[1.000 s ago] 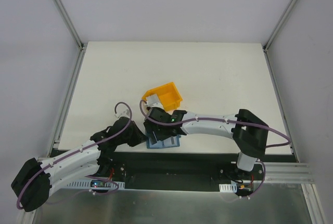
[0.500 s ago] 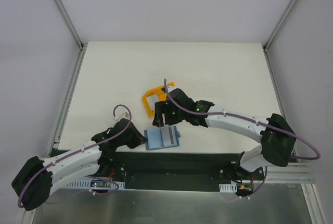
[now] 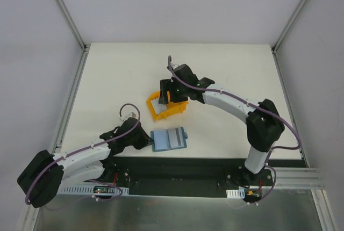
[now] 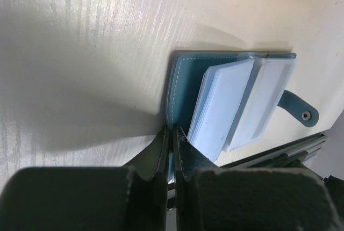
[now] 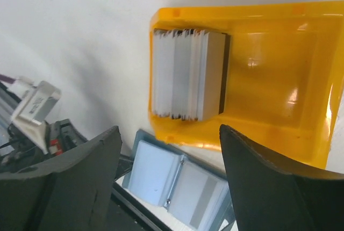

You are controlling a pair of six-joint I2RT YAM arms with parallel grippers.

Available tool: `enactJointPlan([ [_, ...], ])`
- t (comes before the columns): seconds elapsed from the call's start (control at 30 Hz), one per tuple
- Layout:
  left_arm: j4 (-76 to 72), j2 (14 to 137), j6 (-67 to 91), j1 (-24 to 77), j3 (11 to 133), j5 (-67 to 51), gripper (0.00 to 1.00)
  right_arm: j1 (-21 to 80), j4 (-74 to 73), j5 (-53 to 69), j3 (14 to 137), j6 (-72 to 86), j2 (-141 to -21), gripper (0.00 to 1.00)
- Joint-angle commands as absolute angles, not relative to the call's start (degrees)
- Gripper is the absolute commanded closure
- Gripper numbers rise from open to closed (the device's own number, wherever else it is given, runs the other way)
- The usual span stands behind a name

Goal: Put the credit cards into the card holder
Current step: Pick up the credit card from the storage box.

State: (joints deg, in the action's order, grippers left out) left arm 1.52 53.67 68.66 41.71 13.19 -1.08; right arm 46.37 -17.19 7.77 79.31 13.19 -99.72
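Risk of pinching several at once from the packed stack of thin pale grey-white credit cards (image 5: 185, 75), standing on edge at one end of the yellow plastic bin (image 5: 279, 80), or of tipping that bin by catching its rim. Risk too of dragging the teal-blue folding card holder (image 4: 185, 80) off the near edge of the white bench (image 3: 215, 64). Right end effector (image 5: 169, 134) released, spread wide over the cards, not touching. Left end effector (image 4: 173, 134) clenched on the open card holder's cover edge, near the bin.
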Motion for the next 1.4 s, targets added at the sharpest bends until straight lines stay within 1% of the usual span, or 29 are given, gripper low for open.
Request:
enactJointPlan([
  [0.0,5.1,55.9,66.62,40.87,13.71,0.53,1.0,45.18,-19.69,11.69,84.37,9.85,-104.49,0.24],
  [0.17,4.92,54.32,67.76,40.78,12.22,0.97,1.0,43.68,-19.6,13.18,86.22,9.49,-107.05,0.23],
  [0.57,4.75,48.17,63.9,40.78,10.72,-1.67,1.0,42.19,-19.6,16.17,89.47,10.1,-111.97,0.23],
  [1.07,4.57,49.83,64.16,40.69,11.25,-2.29,1.0,42.19,-19.77,19.16,94.22,12.04,-119.88,0.24],
  [1.17,4.57,50.18,64.34,40.69,11.34,-2.37,1.0,42.27,-19.6,20.21,94.66,12.22,-120.67,0.25],
  [1.3,4.48,50.89,64.07,40.69,11.69,-2.46,1.0,42.19,-19.16,21.71,94.66,12.48,-120.59,0.29],
  [1.37,4.48,51.24,63.98,40.69,11.95,-2.46,1.0,42.19,-19.34,22.15,94.66,12.31,-120.32,0.32],
])
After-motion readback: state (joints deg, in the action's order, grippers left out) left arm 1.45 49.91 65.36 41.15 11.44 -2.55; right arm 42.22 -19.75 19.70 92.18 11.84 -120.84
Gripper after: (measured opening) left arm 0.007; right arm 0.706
